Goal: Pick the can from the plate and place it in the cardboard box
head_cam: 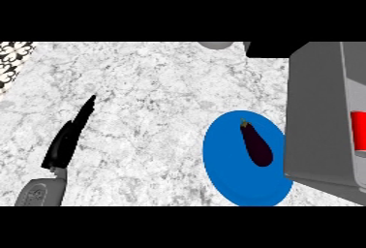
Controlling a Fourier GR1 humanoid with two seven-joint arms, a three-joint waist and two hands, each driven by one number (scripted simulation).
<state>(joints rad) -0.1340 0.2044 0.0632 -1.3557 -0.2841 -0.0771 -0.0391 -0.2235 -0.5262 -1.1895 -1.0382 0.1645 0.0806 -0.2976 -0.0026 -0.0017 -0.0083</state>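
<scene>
A blue plate (pixel 229 164) lies on the marble counter at the lower right, with a dark purple eggplant (pixel 256 144) on it. No can stands on the plate. Right beside the plate stands a grey box (pixel 314 121), cut off by the view's right edge. Inside it, at that edge, shows a red object (pixel 358 131) that may be the can; only part of it is visible. My left hand (pixel 63 145) is at the lower left, seen edge-on with its fingers straight and pointing away, holding nothing. It is far from the plate and the box. My right hand does not show.
A black block (pixel 270 48) sits at the counter's far edge above the box, with a grey rounded shape (pixel 214 44) to its left. A patterned strip (pixel 13 63) runs along the far left corner. Bare marble (pixel 157 111) lies between my left hand and the plate.
</scene>
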